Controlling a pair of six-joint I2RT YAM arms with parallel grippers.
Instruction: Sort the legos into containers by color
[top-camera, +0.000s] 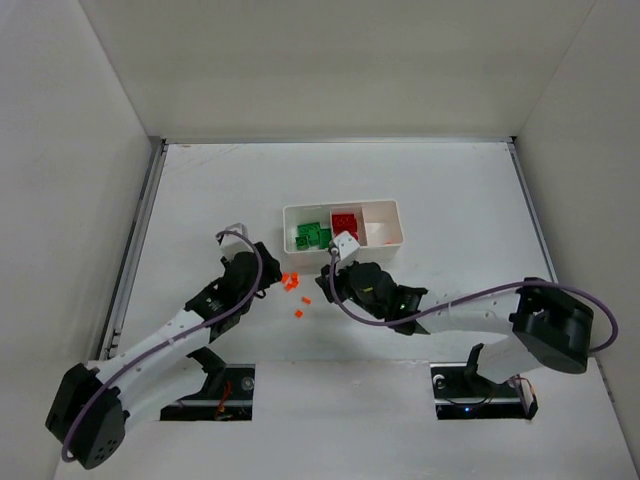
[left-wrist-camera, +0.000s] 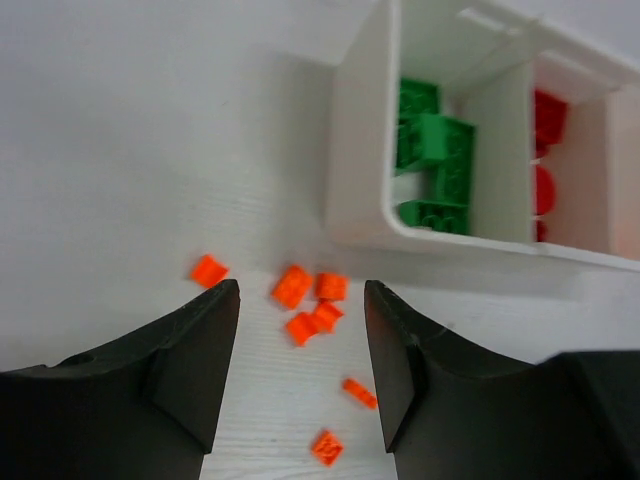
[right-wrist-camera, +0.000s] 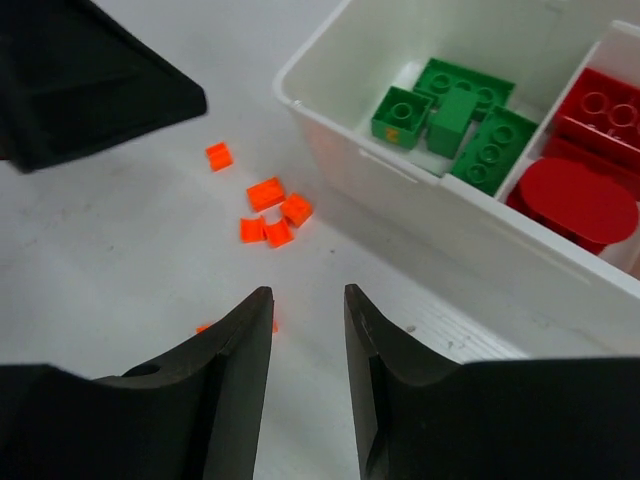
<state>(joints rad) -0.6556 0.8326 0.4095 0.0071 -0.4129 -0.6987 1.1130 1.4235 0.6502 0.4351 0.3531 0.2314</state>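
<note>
The white tray (top-camera: 343, 207) holds green legos (top-camera: 312, 236) in its left compartment and red legos (top-camera: 345, 221) in the middle one; the right compartment (top-camera: 382, 224) holds an orange piece. Several small orange bits (top-camera: 291, 283) lie loose on the table in front of the tray's left corner, and they show in the left wrist view (left-wrist-camera: 312, 300) and the right wrist view (right-wrist-camera: 268, 212). My left gripper (left-wrist-camera: 302, 300) is open and empty just above the orange bits. My right gripper (right-wrist-camera: 308, 305) is open and empty, near the tray's front wall (right-wrist-camera: 440, 215).
The two arms converge close together over the orange bits. White enclosure walls stand at the left, right and back. A raised table rim (top-camera: 135, 250) runs along the left side.
</note>
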